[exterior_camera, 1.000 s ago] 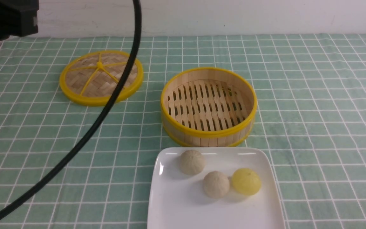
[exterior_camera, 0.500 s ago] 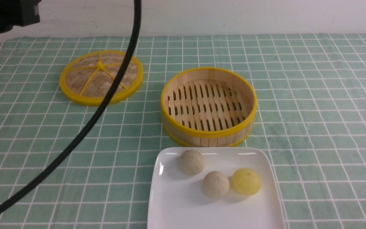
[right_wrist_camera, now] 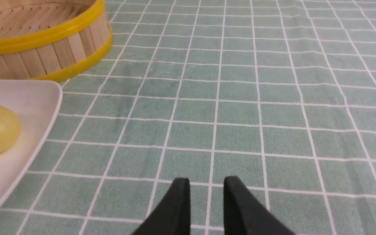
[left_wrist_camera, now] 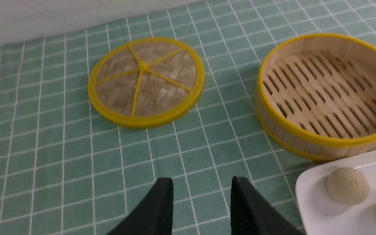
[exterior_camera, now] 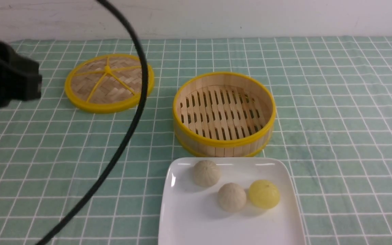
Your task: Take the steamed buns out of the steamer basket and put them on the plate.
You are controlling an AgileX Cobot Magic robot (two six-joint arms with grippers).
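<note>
Green checked table (exterior_camera: 335, 102) carrying a round bamboo steamer basket (exterior_camera: 224, 114), mouth upward, just behind a glossy white square plate (exterior_camera: 189, 221) holding three small round steamed buns (exterior_camera: 231, 197). Left pincer (left_wrist_camera: 201, 204) and right pincer (right_wrist_camera: 206, 202): fingers apart, empty.

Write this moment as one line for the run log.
round bamboo steamer basket: empty | large white square plate: two beige buns, one yellow bun | left gripper: open | right gripper: open
</note>
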